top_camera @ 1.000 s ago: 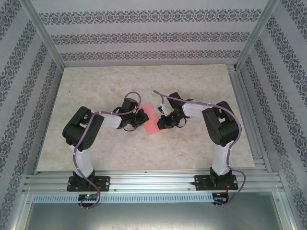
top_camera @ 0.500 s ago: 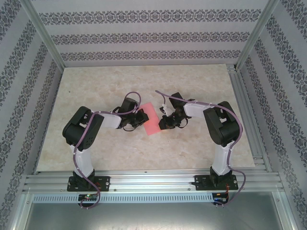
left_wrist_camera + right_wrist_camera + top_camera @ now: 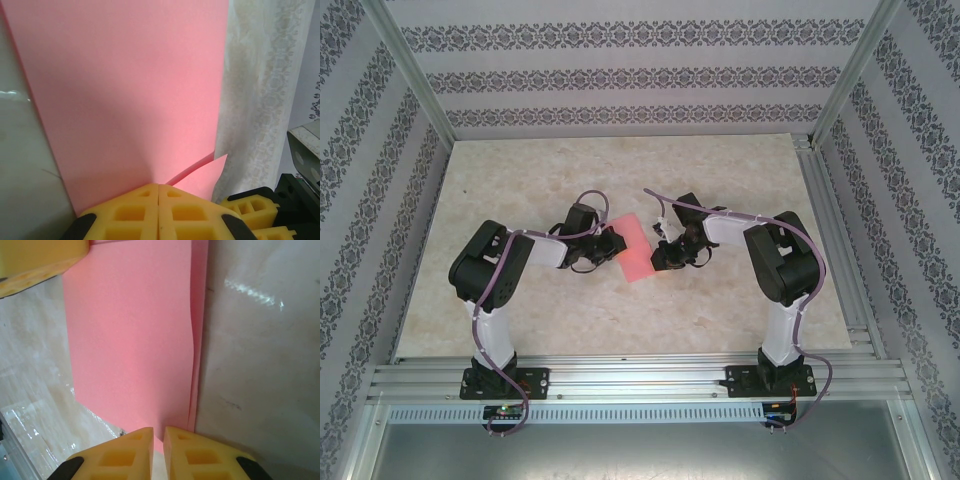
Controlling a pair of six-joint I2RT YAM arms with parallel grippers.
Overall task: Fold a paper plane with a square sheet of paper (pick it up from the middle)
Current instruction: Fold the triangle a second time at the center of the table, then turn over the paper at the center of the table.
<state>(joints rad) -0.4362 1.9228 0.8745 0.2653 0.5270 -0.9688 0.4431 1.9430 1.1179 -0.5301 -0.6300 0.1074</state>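
Right now my left pincer (image 3: 159, 187) is clamped on the thin pink-red folded paper sheet (image 3: 636, 252) in the middle of the worktop (image 3: 520, 180). My right pincer (image 3: 159, 430) pinches its opposite edge. Pulling apart could tear it or misalign the layers.

Pale marbled desk (image 3: 520, 180) spreads wide here, striped floral wallpaper (image 3: 620, 80) rises on three sides, and silver metal rails (image 3: 640, 375) line the near edge.

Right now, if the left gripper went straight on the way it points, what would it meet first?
The pink paper: the left gripper is shut on its edge, and the sheet stretches ahead, hiding what lies beyond.
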